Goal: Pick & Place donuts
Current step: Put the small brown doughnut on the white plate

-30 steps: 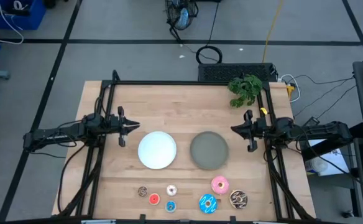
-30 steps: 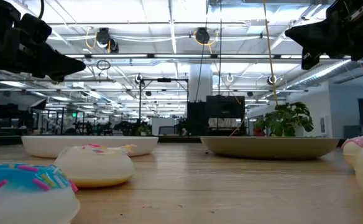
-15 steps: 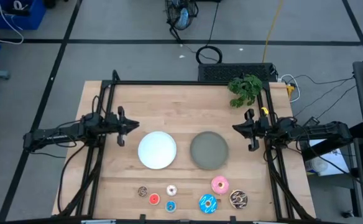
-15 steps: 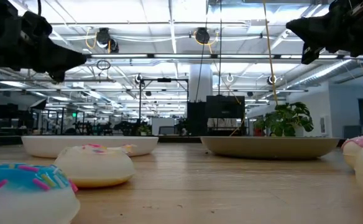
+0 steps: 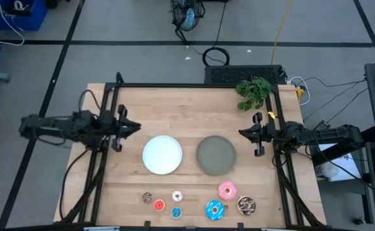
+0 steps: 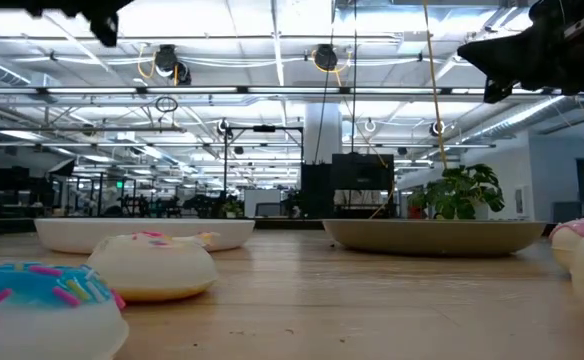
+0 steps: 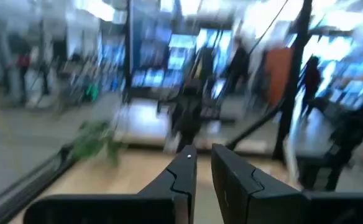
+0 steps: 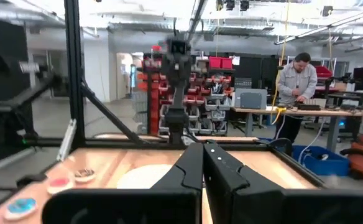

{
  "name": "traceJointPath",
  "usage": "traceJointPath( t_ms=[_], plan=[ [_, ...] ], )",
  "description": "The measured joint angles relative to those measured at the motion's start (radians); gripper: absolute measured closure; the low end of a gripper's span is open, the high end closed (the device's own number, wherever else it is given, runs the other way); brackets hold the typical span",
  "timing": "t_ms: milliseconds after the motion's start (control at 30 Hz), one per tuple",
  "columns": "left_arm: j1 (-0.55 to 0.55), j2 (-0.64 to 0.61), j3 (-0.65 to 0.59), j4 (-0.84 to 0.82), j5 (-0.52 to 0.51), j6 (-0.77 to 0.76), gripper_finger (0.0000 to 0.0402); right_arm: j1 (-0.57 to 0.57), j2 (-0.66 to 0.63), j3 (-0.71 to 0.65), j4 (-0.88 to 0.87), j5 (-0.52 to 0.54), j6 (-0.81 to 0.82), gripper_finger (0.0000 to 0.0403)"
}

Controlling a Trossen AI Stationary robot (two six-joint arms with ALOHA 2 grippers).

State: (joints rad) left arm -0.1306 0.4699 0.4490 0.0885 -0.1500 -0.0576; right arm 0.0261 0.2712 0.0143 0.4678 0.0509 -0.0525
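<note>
The left gripper [image 5: 135,127] hangs above the table's left side, just left of the white plate [image 5: 162,154], its fingers [image 7: 183,180] nearly together with a narrow gap and nothing between them. The right gripper [image 5: 243,133] hangs to the right of the grey plate [image 5: 216,154], which sits just right of the white plate, and its fingers [image 8: 194,167] are pressed together, holding nothing.

All the donuts lie on the wooden table [image 5: 187,99], on the side of the white plate away from the potted plant [image 5: 253,92]. The small brown donut [image 5: 147,197], white donut [image 5: 177,196], red donut [image 5: 159,205] and small blue donut [image 5: 176,212] cluster nearest that plate. Farther right lie the pink donut [image 5: 226,190], the blue sprinkled donut [image 5: 214,209] and the chocolate sprinkled donut [image 5: 246,205].
</note>
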Motion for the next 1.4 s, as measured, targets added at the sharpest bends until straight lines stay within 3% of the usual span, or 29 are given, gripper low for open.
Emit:
traceJointPath(
  t_ms=[133, 233, 433, 600, 700, 833, 967, 1200, 1400],
  plan=[
    [-0.149, 0.206, 0.251, -0.335, -0.257, -0.046, 0.0351, 0.000, 0.012, 0.000, -0.064, 0.000, -0.049, 0.0403],
    [-0.222, 0.353, 0.432, -0.627, -0.398, -0.195, 0.0351, 0.000, 0.018, 0.000, -0.109, 0.000, -0.065, 0.0403],
    [-0.314, 0.566, 0.689, -1.104, -0.384, -0.585, 0.0351, 0.000, 0.019, 0.000, -0.121, 0.000, -0.065, 0.0403],
    [-0.370, 0.697, 0.739, -1.270, -0.216, -0.784, 0.0351, 0.000, 0.018, 0.000, -0.090, -0.001, -0.055, 0.0403],
    [-0.417, 0.771, 0.720, -1.298, -0.147, -0.871, 0.0351, 0.000, 0.018, 0.000, -0.061, -0.001, -0.005, 0.0403],
    [-0.472, 0.862, 0.699, -1.302, -0.134, -0.945, 0.0350, 0.000, 0.018, 0.000, -0.038, -0.001, 0.019, 0.0403],
    [-0.475, 0.928, 0.699, -1.262, -0.050, -0.935, 0.0336, 0.000, 0.018, 0.000, -0.027, -0.001, -0.006, 0.0403],
    [-0.488, 1.027, 0.699, -1.066, 0.057, -0.899, 0.0243, 0.000, 0.018, 0.000, -0.025, -0.001, -0.091, 0.0403],
    [-0.488, 1.131, 0.698, -1.026, 0.120, -0.823, 0.0177, 0.000, 0.018, 0.001, 0.013, 0.000, -0.151, 0.0403]
  ],
)
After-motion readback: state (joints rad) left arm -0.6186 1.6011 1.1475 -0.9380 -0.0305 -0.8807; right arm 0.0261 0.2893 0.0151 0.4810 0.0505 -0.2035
